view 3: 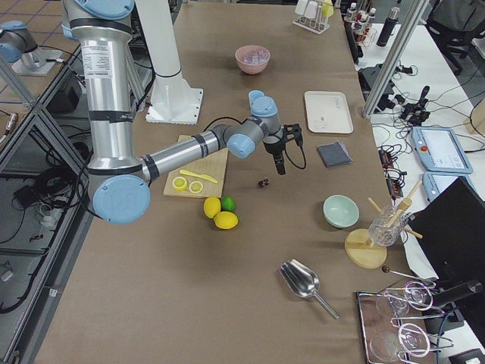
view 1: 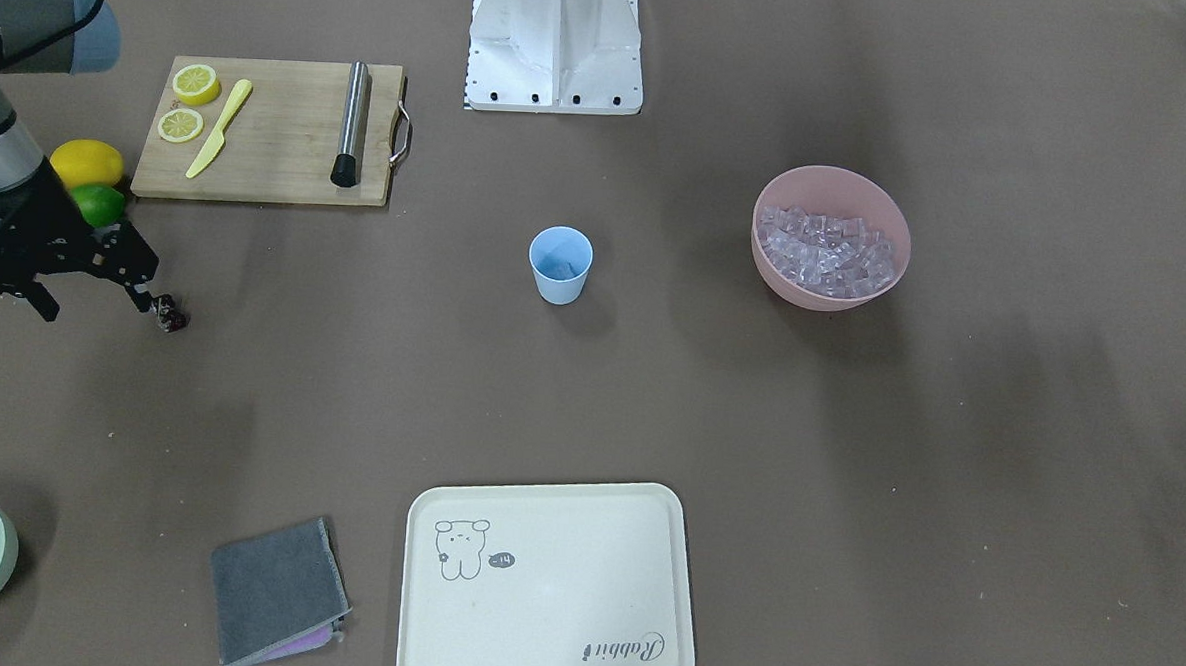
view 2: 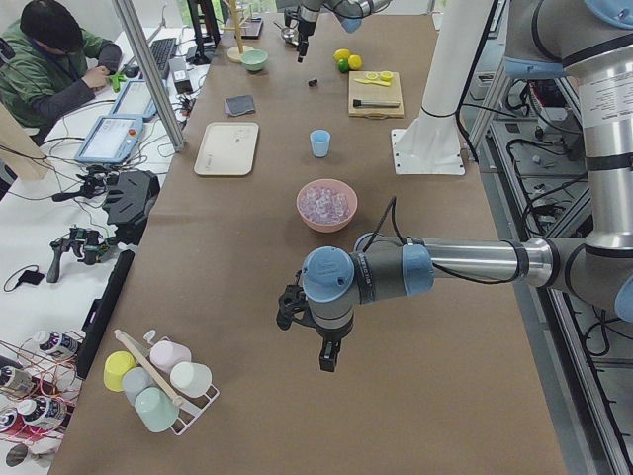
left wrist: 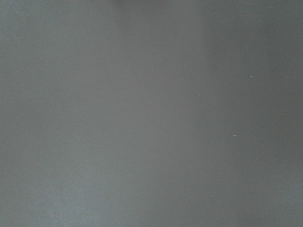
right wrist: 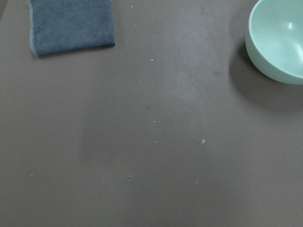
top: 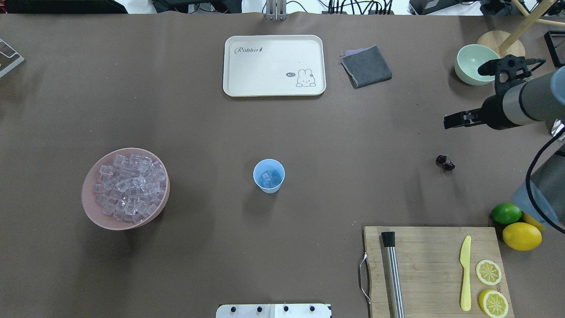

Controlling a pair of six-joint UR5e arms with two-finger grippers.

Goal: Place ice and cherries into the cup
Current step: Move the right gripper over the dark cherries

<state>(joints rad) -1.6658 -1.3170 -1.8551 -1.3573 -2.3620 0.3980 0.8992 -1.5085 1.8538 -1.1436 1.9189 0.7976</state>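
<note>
The right gripper [view 1: 102, 304] is being held wide open and empty near the cherries [top: 445, 162], lying on the table [top: 353, 132] at three o'clock from the cup [top: 269, 176] overhead, seemingly being lined up for a pick; whether the left gripper [view 2: 326, 351] is open cannot be told.

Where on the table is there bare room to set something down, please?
The widest bare patch lies beyond the pink bowl, away from the cup, under the left arm. Bare too between cup and cherries. Crowded: around the cutting board, lemon and lime, where the right arm hangs.
</note>
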